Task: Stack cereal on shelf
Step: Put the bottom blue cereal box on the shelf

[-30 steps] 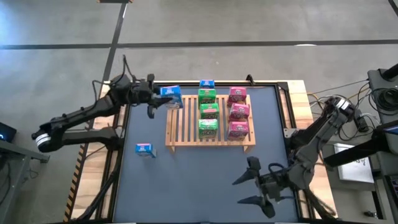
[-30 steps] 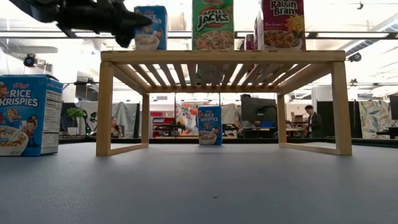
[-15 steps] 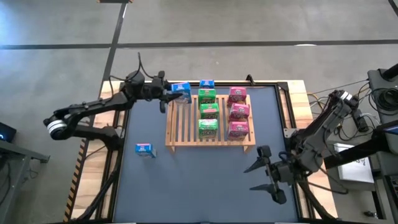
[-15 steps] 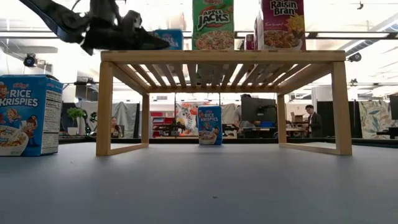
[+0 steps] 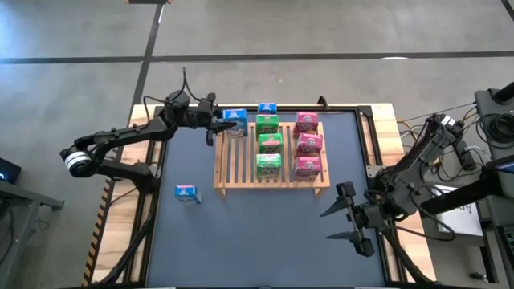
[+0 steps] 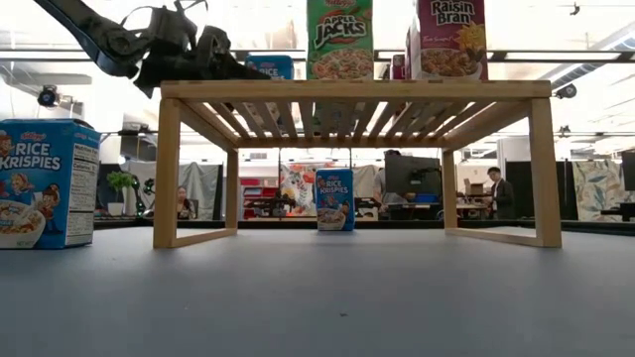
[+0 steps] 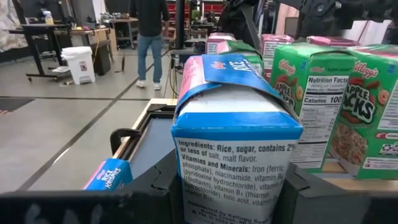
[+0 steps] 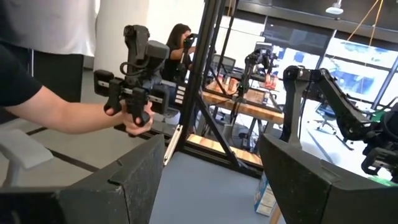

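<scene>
The left gripper (image 5: 224, 127) is clamped on a blue cereal box (image 5: 234, 120), holding it over the far left corner of the wooden shelf (image 5: 229, 172), the slatted rack that serves as landmark here. In the left wrist view the box (image 7: 233, 140) sits squarely between the two dark fingers (image 7: 158, 186), its ingredients panel facing the camera and its top tipped a little to one side. Just beside it on the shelf stands a row of three green boxes (image 5: 268, 144), and beyond those a row of three pink boxes (image 5: 307, 144); another blue box (image 5: 267, 108) stands on the table behind the shelf, beyond the green row. A last blue box (image 5: 186, 193) lies on the table off the shelf's near left corner, well apart from either gripper. The likely trouble is the tilt: if released before its base is flat on the slats, the box could topple off the left edge or knock into the nearest green box. The right gripper (image 5: 353, 221) waits with fingers spread wide over the table, off the shelf's near right corner. In the right wrist view, a person's hand (image 8: 134, 118) holds a handheld controller beyond the table.
</scene>
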Controlling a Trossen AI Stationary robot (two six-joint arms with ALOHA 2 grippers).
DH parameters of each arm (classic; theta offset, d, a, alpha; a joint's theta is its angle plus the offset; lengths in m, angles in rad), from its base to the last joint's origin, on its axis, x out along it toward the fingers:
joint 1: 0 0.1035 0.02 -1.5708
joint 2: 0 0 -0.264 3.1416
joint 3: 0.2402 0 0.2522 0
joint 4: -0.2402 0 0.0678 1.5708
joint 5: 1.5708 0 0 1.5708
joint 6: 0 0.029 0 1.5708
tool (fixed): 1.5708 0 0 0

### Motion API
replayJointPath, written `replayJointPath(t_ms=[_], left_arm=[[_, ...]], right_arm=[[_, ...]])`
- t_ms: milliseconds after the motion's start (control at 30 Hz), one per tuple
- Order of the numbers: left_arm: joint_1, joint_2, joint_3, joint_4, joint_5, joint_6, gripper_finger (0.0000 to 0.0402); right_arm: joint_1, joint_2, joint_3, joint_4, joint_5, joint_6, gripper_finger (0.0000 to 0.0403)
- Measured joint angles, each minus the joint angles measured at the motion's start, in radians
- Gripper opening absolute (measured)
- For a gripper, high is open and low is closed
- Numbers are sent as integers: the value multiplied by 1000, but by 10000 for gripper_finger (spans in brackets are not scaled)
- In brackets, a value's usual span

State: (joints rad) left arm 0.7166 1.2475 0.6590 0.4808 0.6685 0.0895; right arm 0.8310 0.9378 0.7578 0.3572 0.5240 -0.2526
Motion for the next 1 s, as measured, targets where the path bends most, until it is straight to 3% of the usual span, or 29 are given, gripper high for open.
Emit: replayJointPath(t_ms=[667, 1000], left_arm=[[3, -21, 2, -93, 34, 59, 127], [3, -20, 1, -116, 32, 52, 180]], right_arm=[[0, 1, 0, -1, 2, 9, 249], [0, 1, 0, -1, 8, 18, 251]])
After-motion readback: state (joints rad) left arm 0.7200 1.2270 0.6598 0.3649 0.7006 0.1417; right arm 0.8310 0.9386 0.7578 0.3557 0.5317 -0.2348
